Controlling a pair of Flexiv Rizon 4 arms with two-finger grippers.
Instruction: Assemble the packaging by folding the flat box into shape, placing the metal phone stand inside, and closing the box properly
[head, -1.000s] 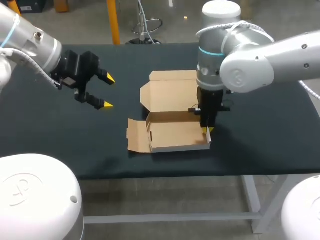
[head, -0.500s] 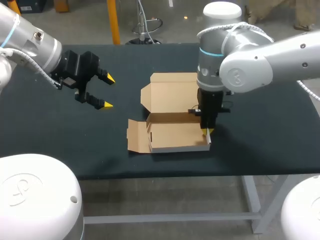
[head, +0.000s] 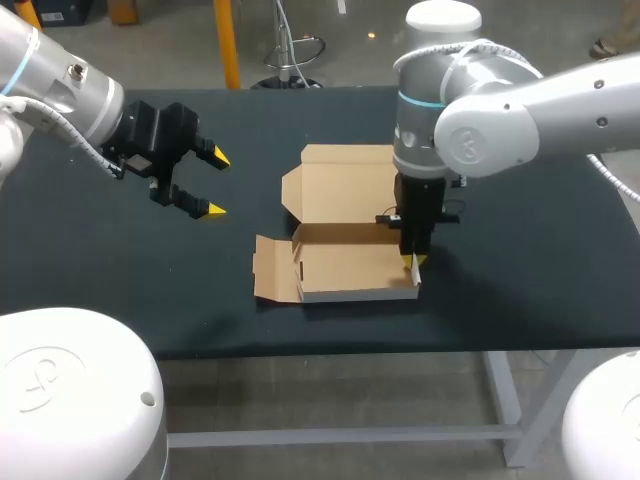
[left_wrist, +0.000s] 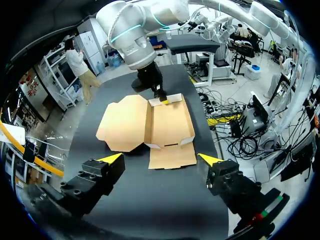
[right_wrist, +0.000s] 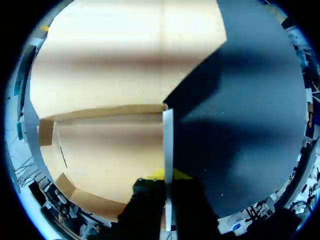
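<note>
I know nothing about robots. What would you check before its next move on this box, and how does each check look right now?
1. Right gripper grips the box's right side wall: ok, a finger on each side.
2. Left gripper clear of the box: ok, open, hovering off to its left.
3. Left side flap raised: not ok, it lies flat on the table.
4. Lid out of the way: ok, open and lying back.
5. Metal phone stand ready: cannot tell, no view shows it.
</note>
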